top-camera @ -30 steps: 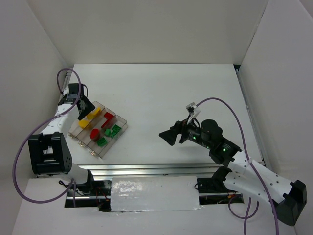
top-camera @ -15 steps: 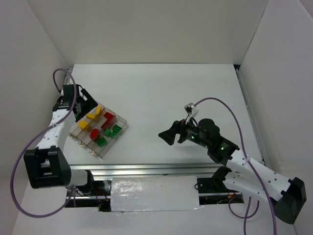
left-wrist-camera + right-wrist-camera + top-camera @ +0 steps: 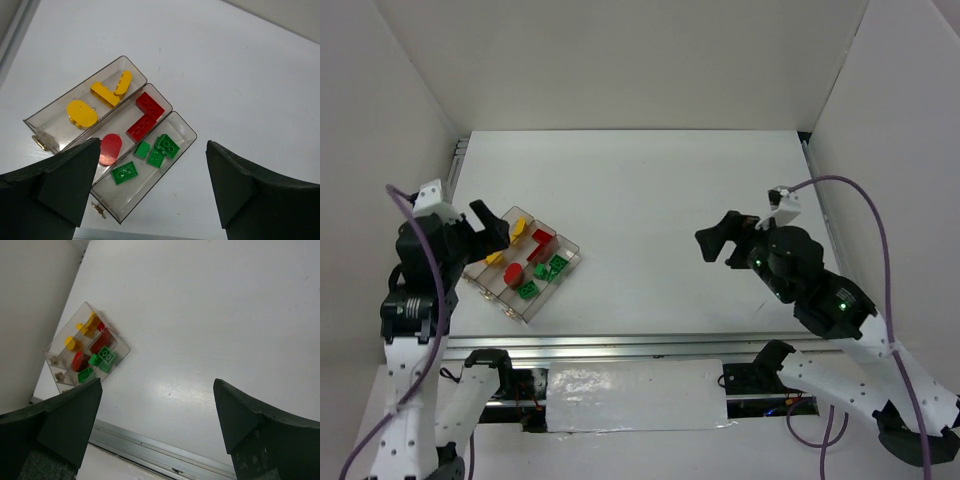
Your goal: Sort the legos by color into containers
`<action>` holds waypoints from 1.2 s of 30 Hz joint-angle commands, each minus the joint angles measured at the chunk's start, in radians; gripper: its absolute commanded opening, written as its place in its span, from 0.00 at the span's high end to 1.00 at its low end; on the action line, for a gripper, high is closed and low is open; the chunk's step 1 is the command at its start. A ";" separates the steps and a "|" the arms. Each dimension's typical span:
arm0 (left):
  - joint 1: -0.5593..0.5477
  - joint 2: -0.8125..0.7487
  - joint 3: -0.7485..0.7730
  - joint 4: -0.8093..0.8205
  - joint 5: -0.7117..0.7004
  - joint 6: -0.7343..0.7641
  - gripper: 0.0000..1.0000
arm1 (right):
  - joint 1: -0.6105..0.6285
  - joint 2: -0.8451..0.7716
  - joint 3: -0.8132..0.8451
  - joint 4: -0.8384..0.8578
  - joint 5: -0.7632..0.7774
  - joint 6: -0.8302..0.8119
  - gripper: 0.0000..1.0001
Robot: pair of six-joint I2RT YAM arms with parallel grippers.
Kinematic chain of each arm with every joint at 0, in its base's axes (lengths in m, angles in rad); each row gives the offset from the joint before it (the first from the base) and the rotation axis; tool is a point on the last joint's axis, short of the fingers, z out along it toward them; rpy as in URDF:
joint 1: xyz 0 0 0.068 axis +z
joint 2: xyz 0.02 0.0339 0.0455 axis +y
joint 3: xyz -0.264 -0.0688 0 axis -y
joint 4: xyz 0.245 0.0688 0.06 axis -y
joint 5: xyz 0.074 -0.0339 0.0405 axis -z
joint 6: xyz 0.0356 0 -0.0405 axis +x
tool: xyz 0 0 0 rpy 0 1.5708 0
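1. The tray is lying slantwise on the left part of the table, its three clear compartments side by side.
2. The compartment nearest the left wall is holding three yellow bricks: one rounded, one rectangular, one wedge-shaped.
3. The middle one is holding three red bricks, two studded rectangles and a rounded piece at the near end.
4. The compartment toward the table's middle is holding four green bricks, lying close together.
5. The left wrist view is showing studs and each green piece separately. The top view is merging them, and the right wrist view is showing small coloured bricks.
6. The left gripper is hanging above the tray, spread wide and carrying nothing. In the top view it is covering the tray's far-left corner.
7. The right gripper is hovering well apart over bare table, also gaping wide and empty-handed.
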 commanded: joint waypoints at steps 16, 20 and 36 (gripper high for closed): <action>-0.007 -0.486 0.005 -0.331 0.002 0.012 0.01 | 0.010 -0.477 0.232 -0.430 -0.038 -0.084 0.00; -0.019 -0.504 -0.008 -0.368 -0.014 -0.006 0.01 | 0.008 -0.588 0.198 -0.451 -0.086 -0.066 0.00; -0.027 -0.524 0.004 -0.379 -0.124 -0.054 0.00 | 0.008 -0.616 0.205 -0.525 -0.035 -0.020 0.00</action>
